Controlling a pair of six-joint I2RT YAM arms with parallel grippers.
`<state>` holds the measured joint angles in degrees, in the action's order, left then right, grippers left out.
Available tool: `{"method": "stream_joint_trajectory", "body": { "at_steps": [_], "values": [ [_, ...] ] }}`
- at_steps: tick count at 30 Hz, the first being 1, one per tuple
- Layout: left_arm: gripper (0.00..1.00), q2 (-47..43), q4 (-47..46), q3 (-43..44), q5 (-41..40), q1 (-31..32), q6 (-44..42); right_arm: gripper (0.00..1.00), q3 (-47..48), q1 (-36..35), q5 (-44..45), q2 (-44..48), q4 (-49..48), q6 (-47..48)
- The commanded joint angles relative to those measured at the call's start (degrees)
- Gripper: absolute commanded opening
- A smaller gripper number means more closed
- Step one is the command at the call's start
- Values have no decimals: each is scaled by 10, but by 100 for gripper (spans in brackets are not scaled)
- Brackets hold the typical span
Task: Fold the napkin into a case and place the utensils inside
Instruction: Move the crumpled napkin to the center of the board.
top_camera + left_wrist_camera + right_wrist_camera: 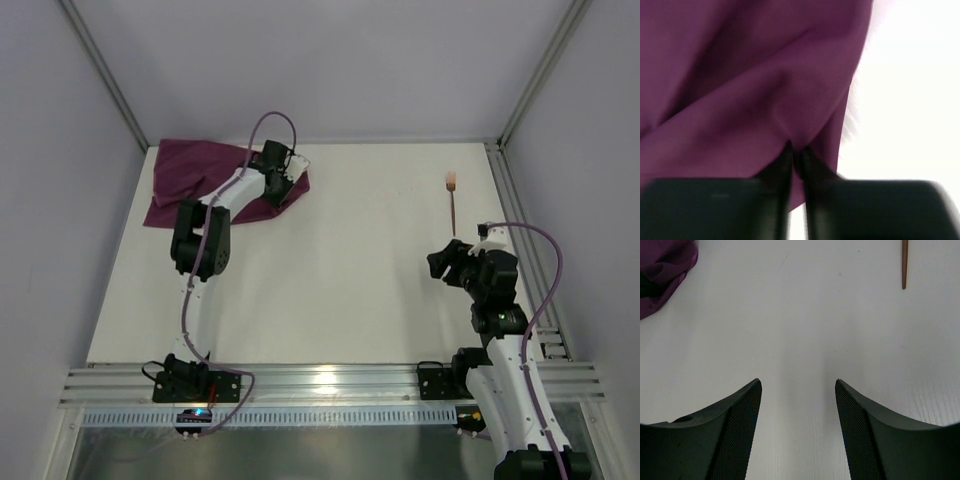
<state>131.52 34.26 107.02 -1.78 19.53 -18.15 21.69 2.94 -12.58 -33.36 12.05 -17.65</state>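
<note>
Here's the white desk (pixel 330 270), and up in its far left corner lies the napkin (pixel 185 178), bunched and rumpled, nowhere near a neat pouch. No case yet, folks: there's no layered rectangle in any view, so I'd put the folding at its very start.

The left arm (pixel 205 240) is stretched out over the cloth. In its wrist view the left jaws are drawn together on a puckered ridge of the napkin near its right edge, with cloth pinched between the tips. Over on the other side the right arm (pixel 490 300) hangs above the desk, right jaws wide apart and holding nothing.

Just beyond them lies one slim copper utensil (pixel 455 208), thin end toward the arm, well apart from the napkin. That's the only piece I can make out.

So what's left? Spread the cloth flat, fold it into the case, then slip the cutlery in. Nearly everything, by my reckoning.
</note>
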Motion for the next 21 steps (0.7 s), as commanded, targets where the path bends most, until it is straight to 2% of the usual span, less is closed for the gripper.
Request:
{"method": "stream_joint_trajectory", "body": {
  "at_steps": [1, 6, 11, 15, 19, 20, 21],
  "values": [
    [0, -35, 26, 10, 42, 4, 6, 65, 34, -4, 1, 8, -12, 8],
    [0, -125, 79, -23, 121, 32, 0, 63, 74, -4, -21, 0, 20, 9],
    [0, -268, 114, -92, 180, 134, -55, 61, 109, -7, -37, -14, 59, 10],
    [0, -289, 120, -89, 205, 179, -49, 59, 121, -11, -37, -28, 96, 4],
    [0, -235, 114, -64, 201, 203, -43, 57, 109, -19, -25, -43, 111, -22],
    [4, -219, 114, -56, 205, 206, -39, 56, 100, -21, -22, -47, 110, -31],
    [23, -185, 117, -45, 208, 208, -36, 55, 94, -24, -19, -56, 105, -47]
  ]
}}
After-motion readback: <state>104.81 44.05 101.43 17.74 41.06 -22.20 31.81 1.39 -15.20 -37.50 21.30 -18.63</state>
